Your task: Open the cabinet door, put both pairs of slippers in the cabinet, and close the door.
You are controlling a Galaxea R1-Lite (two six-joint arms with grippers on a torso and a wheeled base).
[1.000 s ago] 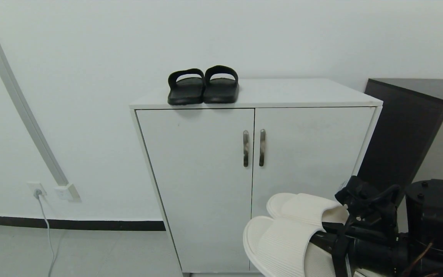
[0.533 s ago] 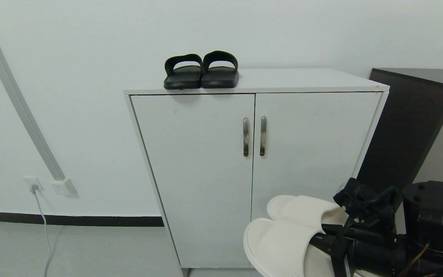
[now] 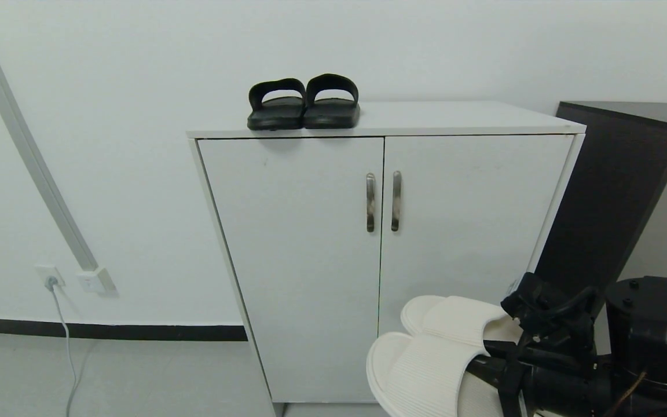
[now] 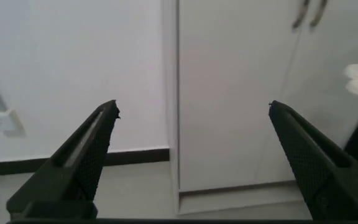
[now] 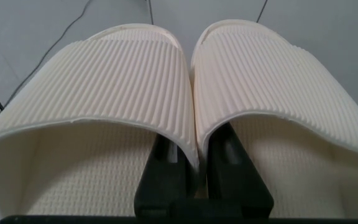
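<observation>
Right end effector grips white slippers; left end effector, wide and free, sits below cabinet's upright door handles.

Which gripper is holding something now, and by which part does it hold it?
The right gripper holds the white slippers by their touching inner sides, one finger inside each. The left gripper holds nothing.

Dropping the viewpoint lower, sliding the cabinet top and black slippers toward the upper frame, now slowing.
</observation>
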